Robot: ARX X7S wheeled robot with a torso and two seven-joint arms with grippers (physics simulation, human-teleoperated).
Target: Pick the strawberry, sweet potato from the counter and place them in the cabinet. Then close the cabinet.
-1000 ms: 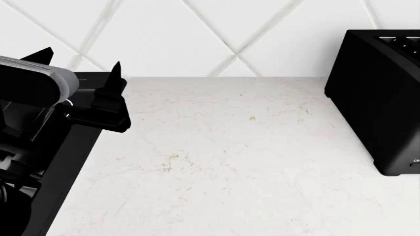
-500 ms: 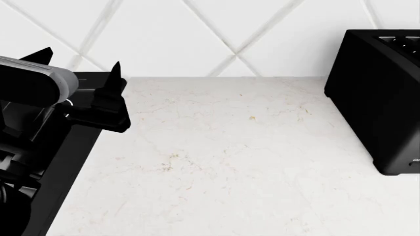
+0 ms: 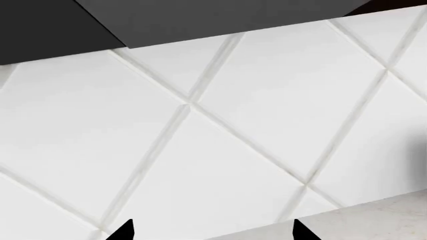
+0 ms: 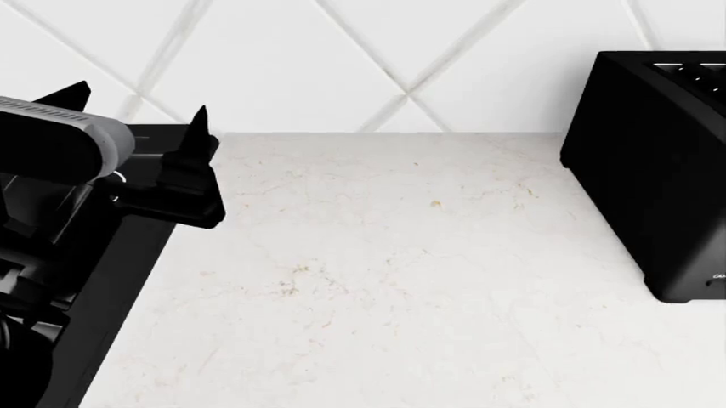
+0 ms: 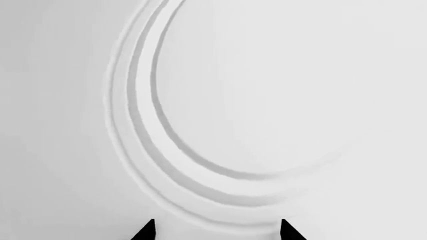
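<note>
Across the middle of the head view, the counter (image 4: pixel 397 272) is lying wide and flat, a white stone-look surface with faint brownish veins and scattered tan specks. Neither the strawberry nor the sweet potato is showing in any view. At the counter's right end a black toaster (image 4: pixel 658 161) is standing against the white diamond-tiled backsplash (image 4: pixel 340 59). At its left edge the black stovetop (image 4: pixel 114 280) is lying, and the left gripper (image 4: pixel 136 115) is hanging over it, its two pointed black fingertips spread apart with nothing between them. From the left wrist view, those tips are pointing toward the backsplash (image 3: pixel 220 135), with a dark hood-like panel (image 3: pixel 220 20) above and a sliver of counter (image 3: pixel 373 215) below. In the right wrist view, the right gripper (image 5: pixel 215 231) is facing a plain white surface with curved ridges (image 5: pixel 153 150), its fingertips parted and holding nothing.
</note>
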